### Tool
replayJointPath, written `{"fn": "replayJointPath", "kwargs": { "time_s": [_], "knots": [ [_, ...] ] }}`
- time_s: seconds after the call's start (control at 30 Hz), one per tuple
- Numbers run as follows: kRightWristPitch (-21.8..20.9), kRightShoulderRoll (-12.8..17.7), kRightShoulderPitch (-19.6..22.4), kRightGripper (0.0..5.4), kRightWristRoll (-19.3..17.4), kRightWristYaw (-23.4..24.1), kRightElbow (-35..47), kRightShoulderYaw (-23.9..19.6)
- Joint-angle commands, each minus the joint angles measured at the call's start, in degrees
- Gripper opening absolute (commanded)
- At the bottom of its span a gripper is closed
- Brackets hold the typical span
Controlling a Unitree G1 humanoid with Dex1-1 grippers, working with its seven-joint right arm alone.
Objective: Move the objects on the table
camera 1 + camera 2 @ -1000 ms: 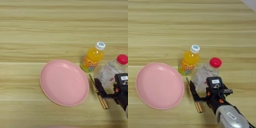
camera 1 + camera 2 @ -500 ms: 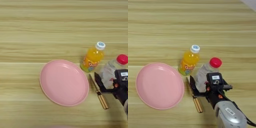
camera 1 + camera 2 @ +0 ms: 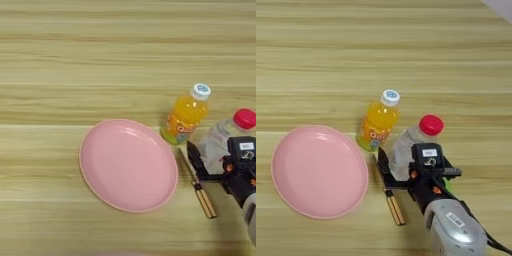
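My right gripper (image 3: 387, 172) sits just right of the pink plate (image 3: 316, 170), at the clear bottle with the red cap (image 3: 415, 140). One black finger (image 3: 382, 161) shows on the bottle's left side; the other is hidden behind the bottle and my wrist, so I cannot tell whether I am clamped on it or only alongside.

As I judge it, nothing is moved yet. The clear bottle stands on the table (image 3: 381, 55), well right of the plate. The small screwdriver (image 3: 392, 204) lies flat just beside the plate's right rim, its yellow-brown handle pointing toward me, under my finger.

Count: one pink plate, bare; two bottles, the clear one and an orange juice bottle (image 3: 377, 122) just up from the plate's right edge; one screwdriver.
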State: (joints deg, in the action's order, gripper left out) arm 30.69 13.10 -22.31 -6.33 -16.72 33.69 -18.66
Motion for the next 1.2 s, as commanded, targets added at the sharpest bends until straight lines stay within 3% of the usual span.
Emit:
{"fn": "replayJointPath", "kwargs": {
  "time_s": [0.03, 0.57, 1.2],
  "knots": [
    [-3.0, 1.0, 2.4, 5.37, -0.6, 0.9, 0.7, -1.1],
    [-3.9, 0.7, 4.0, 5.37, -1.4, 2.2, -1.0, -1.8],
    [-4.6, 0.5, 4.0, 3.46, -2.0, 2.3, -0.4, -2.1]
  ]
}}
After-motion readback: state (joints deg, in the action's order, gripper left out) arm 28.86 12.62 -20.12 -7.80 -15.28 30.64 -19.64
